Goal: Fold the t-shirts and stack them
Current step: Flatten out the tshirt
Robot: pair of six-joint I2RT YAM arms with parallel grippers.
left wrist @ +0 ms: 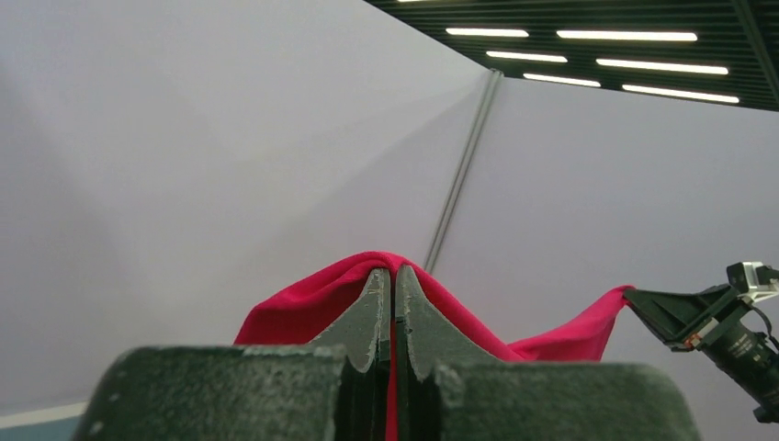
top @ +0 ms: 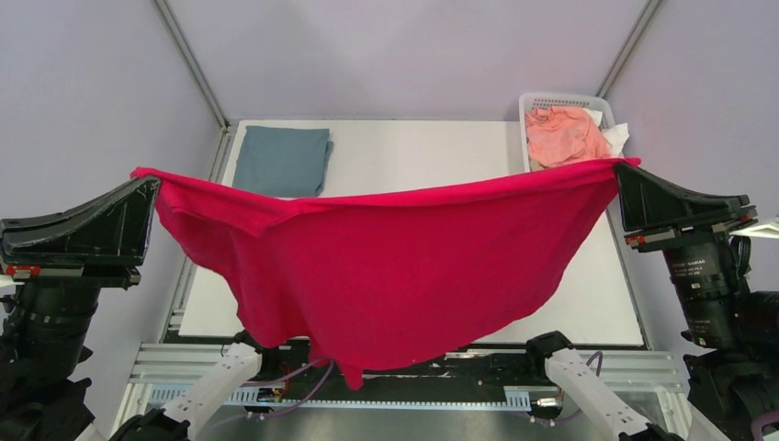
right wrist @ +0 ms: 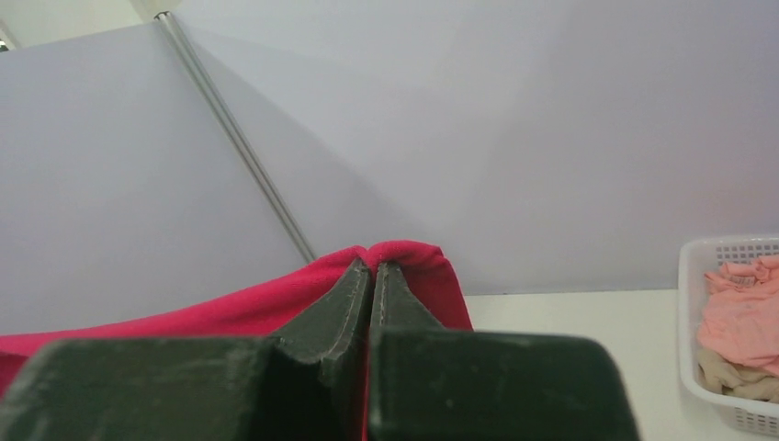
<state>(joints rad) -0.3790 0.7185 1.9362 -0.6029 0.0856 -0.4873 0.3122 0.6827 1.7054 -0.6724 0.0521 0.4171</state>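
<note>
The left claw (top: 154,186) and right claw (top: 618,171) each clench an end of the red t-shirt (top: 386,266), hung stretched above the table (top: 432,152). The grey-blue t-shirt (top: 282,161) lies folded at the far left corner.

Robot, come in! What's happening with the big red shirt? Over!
Left gripper, right gripper: both shut on red t-shirt, held up and spread between them. Grey-blue t-shirt folded at far left. White basket far right, not in the way.

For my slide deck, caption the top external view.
Left tool and right tool hold a red t-shirt spread above the table; folded grey-blue t-shirt behind.
</note>
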